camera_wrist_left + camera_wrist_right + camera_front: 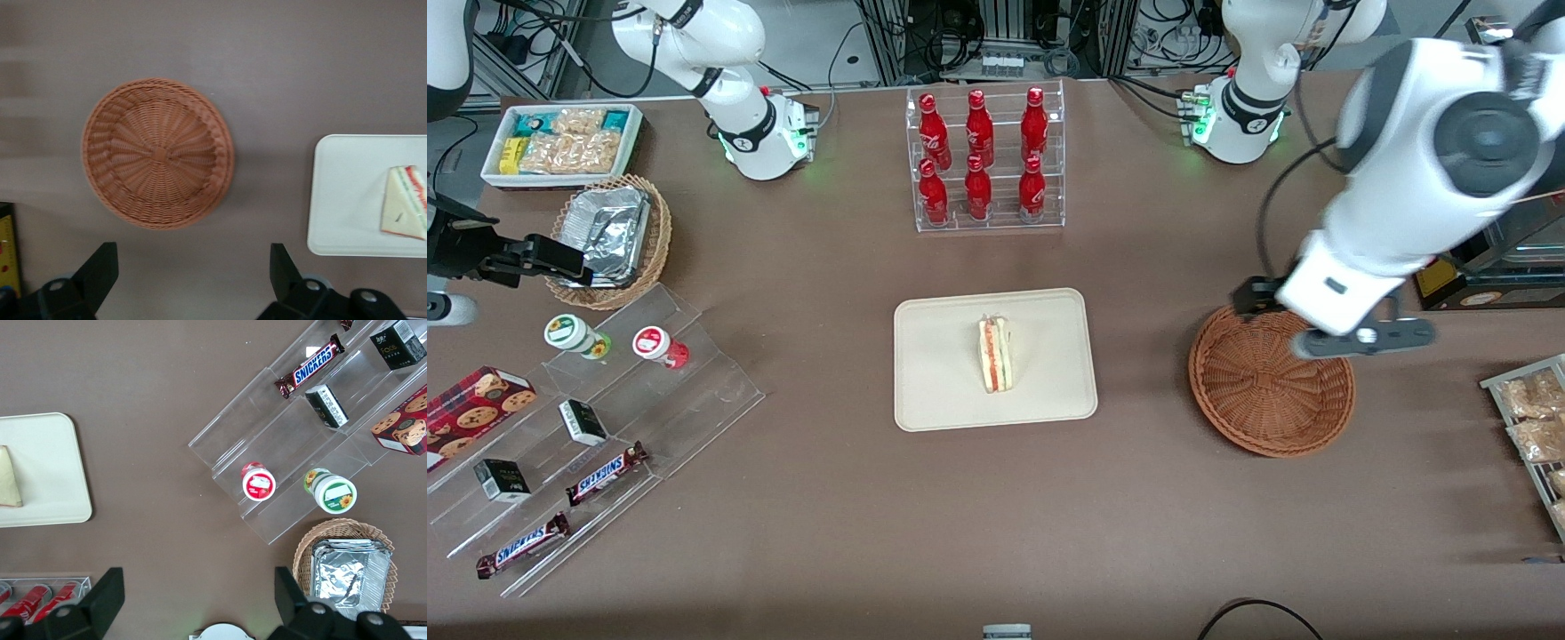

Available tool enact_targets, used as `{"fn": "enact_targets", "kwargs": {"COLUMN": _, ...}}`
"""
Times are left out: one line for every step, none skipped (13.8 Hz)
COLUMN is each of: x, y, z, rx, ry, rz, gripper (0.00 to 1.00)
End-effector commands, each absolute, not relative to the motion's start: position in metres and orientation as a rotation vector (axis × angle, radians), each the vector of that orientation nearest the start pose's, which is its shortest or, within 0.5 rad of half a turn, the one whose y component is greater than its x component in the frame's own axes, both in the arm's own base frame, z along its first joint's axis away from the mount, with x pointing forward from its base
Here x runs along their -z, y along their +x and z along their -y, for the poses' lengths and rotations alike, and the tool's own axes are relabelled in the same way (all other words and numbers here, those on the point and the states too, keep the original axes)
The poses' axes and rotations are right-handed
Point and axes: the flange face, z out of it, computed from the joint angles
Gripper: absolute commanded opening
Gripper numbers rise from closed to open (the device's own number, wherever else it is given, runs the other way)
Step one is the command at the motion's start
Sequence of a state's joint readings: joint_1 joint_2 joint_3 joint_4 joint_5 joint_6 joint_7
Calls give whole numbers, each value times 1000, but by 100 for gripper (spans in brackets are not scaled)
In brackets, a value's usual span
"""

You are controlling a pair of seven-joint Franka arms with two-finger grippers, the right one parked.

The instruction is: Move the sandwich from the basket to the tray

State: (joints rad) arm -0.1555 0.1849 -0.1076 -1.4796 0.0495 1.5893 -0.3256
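Observation:
The sandwich (994, 356) (405, 210), a white wedge with a red and green edge, lies on the cream tray (943, 391) (340, 193) in the middle of the table. The reddish-brown wicker basket (1267, 382) (157, 153) stands beside the tray toward the working arm's end, with nothing in it. My gripper (1272, 302) (193, 273) hangs high over the basket's rim, on the side farther from the front camera. Its fingers (100, 270) are spread wide, open and holding nothing, with the basket's edge below them.
A clear rack of red bottles (985, 160) stands farther from the front camera than the tray. Bagged pastries on a rack (1534, 418) lie at the working arm's end. Clear display steps (605, 418), a foil-lined tan basket (609, 236) and a white snack bin (560, 142) occupy the parked arm's end.

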Motion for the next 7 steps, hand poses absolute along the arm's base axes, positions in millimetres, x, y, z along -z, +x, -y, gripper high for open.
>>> {"fn": "enact_targets", "kwargs": {"x": -573, "y": 568, "z": 116, "rx": -94, "ry": -3087, "rz": 55, "gripper": 100}}
{"fn": "enact_targets", "kwargs": {"x": -576, "y": 565, "z": 102, "rx": -94, "ry": -3088, "rz": 55, "gripper": 100}}
{"fn": "enact_targets", "kwargs": {"x": -579, "y": 556, "z": 98, "rx": -90, "ry": -3088, "rz": 34, "gripper": 100}}
{"fn": "enact_targets", "kwargs": {"x": -579, "y": 546, "z": 94, "rx": -87, "ry": -3084, "rz": 21, "gripper": 100}}
{"fn": "enact_targets", "kwargs": {"x": -580, "y": 541, "z": 83, "rx": -74, "ry": -3084, "rz": 51, "gripper": 100}}
{"fn": "enact_targets", "kwargs": {"x": -582, "y": 538, "z": 80, "rx": -69, "ry": -3083, "rz": 59, "gripper": 100}}
{"fn": "enact_targets", "kwargs": {"x": -582, "y": 535, "z": 70, "rx": -72, "ry": -3082, "rz": 78, "gripper": 100}}
